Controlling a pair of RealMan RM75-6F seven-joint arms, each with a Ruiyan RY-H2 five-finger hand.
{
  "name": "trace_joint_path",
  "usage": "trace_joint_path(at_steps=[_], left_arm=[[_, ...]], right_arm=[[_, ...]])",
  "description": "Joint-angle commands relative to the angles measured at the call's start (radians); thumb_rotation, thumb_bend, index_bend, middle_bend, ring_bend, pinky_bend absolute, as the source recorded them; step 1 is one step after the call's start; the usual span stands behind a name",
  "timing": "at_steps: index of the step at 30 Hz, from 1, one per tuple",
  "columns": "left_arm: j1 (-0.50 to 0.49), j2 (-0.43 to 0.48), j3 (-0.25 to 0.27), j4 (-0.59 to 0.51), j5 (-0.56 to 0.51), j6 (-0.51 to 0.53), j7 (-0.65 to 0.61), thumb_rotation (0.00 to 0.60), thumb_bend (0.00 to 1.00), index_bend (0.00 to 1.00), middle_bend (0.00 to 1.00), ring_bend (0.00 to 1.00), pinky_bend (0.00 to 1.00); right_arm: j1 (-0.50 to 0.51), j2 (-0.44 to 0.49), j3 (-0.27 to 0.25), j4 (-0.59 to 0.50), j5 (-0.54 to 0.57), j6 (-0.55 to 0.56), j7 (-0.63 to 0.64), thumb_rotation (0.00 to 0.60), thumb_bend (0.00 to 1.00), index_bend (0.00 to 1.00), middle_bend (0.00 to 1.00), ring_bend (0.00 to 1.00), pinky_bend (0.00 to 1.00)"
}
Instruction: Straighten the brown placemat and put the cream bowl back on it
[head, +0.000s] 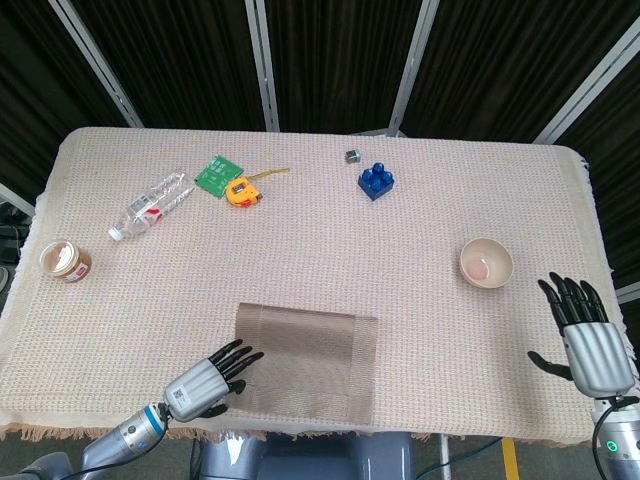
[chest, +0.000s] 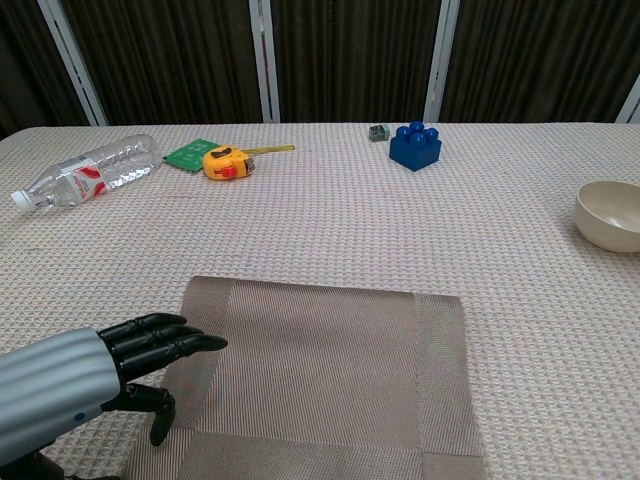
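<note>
A table (head: 320, 250) covered with a woven beige cloth is seen from above, set against dark curtains with pale metal posts behind it. Taking the table's centre as the middle of a clock face, with 12 o'clock at the far edge, the brown placemat (head: 310, 360) is found at about 6 o'clock, close to the near edge, lying slightly skewed to the table edge. The cream bowl (head: 486, 263) is placed at about 3 o'clock, upright and bare on the cloth, well apart from the placemat.

The left hand (head: 208, 376) is seen at about 7 o'clock, palm down, its dark fingers (chest: 170, 338) spread and stretched out over the left border of the placemat; nothing is held in it, and whether the fingertips press on the mat cannot be told. The right hand (head: 583, 335) is seen at about 4 o'clock, near the right edge of the table, fingers spread and pointing away, with nothing in it; it is near the bowl but not touching it.

At about 10 o'clock a clear plastic bottle (head: 150, 205) is laid on its side. Toward 11 o'clock a green card (head: 219, 172) and a yellow tape measure (head: 241, 191) are set just beside each other. At about 1 o'clock a blue building block (head: 377, 181) is found, with a small grey object (head: 352, 156) near it. At 9 o'clock, by the left edge, a small round tub (head: 64, 261) is seen.
</note>
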Motion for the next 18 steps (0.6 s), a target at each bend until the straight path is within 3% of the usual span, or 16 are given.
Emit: trace_joint_path(at_steps=[1, 9, 18], left_arm=[[-0.003, 0.006, 0.007, -0.01, -0.003, 0.0, 0.0, 0.6, 0.25, 0.49, 0.0, 0.0, 0.0], [-0.013, 0.007, 0.015, -0.02, -0.019, -0.011, 0.008, 0.6, 0.27, 0.49, 0.0, 0.0, 0.0], [-0.019, -0.006, 0.028, -0.011, -0.035, -0.024, 0.01, 0.6, 0.38, 0.5, 0.0, 0.0, 0.0]], right_arm=[[0.001, -0.003, 0.001, 0.0, -0.001, -0.005, -0.006, 0.6, 0.0, 0.0, 0.0, 0.0, 0.0], [-0.002, -0.005, 0.005, 0.0, -0.004, -0.009, -0.01, 0.6, 0.0, 0.0, 0.0, 0.0, 0.0], [-0.005, -0.002, 0.009, -0.002, -0.009, -0.01, -0.009, 0.6, 0.0, 0.0, 0.0, 0.0, 0.0]])
